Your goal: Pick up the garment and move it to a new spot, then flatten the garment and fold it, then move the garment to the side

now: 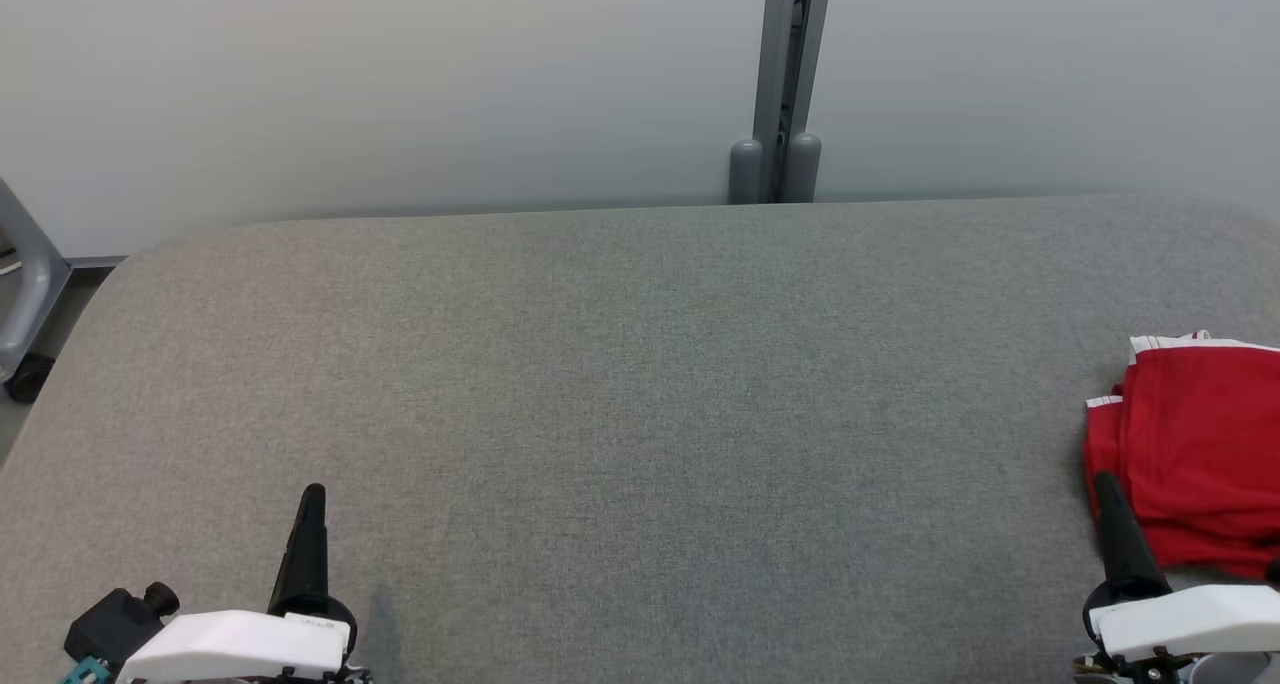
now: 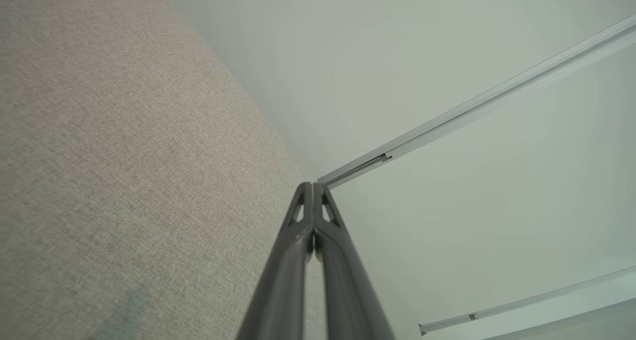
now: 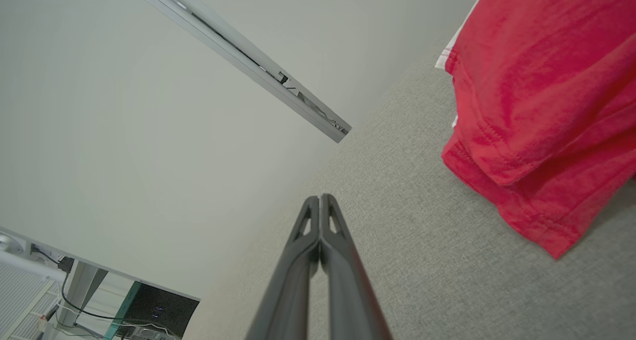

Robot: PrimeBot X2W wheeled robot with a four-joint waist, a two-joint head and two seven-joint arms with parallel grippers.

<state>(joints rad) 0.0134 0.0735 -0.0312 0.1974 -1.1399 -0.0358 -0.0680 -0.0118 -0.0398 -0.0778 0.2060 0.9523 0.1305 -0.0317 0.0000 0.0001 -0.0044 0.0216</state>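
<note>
A red garment [image 1: 1195, 444] with white trim lies folded at the right edge of the grey fabric-covered table [image 1: 640, 414]; the right wrist view has the same garment [image 3: 536, 96] at its upper right. My right gripper [image 1: 1105, 484] stands shut at the lower right, its tip just left of the garment's near corner and holding nothing. Its fingers [image 3: 323, 203] are pressed together above bare cloth. At the lower left my left gripper [image 1: 313, 492] is shut too, far from the garment. Those fingers [image 2: 312, 188] close on nothing.
A pale wall runs behind the table, with a grey vertical post [image 1: 785, 84] at its middle. A grey frame with a castor [image 1: 25, 314] stands beyond the table's left corner. A dark monitor [image 3: 159, 312] on a desk sits low in the right wrist view.
</note>
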